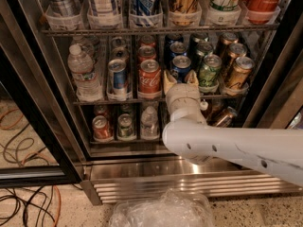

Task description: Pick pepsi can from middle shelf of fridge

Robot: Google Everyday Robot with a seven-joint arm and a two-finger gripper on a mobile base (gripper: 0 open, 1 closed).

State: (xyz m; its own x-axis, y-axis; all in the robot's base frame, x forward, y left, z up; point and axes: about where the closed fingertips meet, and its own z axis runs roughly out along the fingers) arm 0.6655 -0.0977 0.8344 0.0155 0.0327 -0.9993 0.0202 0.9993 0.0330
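Observation:
The fridge (142,169) stands open with wire racks of drinks. The middle shelf (94,101) holds short cans in clear lane trays. The pepsi can (180,65), dark blue with a silver top, stands at the front of its lane, right of a red Coca-Cola can (149,78). My gripper (180,79) is at the shelf's front edge, right in front of the pepsi can's lower half. Its fingers (168,81) are open, one at each side of the can. The white arm (236,150) comes in from the lower right.
A water bottle (83,72) and a silver-and-blue can (117,77) stand left on the middle shelf; green (209,71) and gold cans (238,73) to the right. Tall cans fill the rack above, small cans below. Crumpled clear plastic (161,212) and cables (23,207) lie on the floor.

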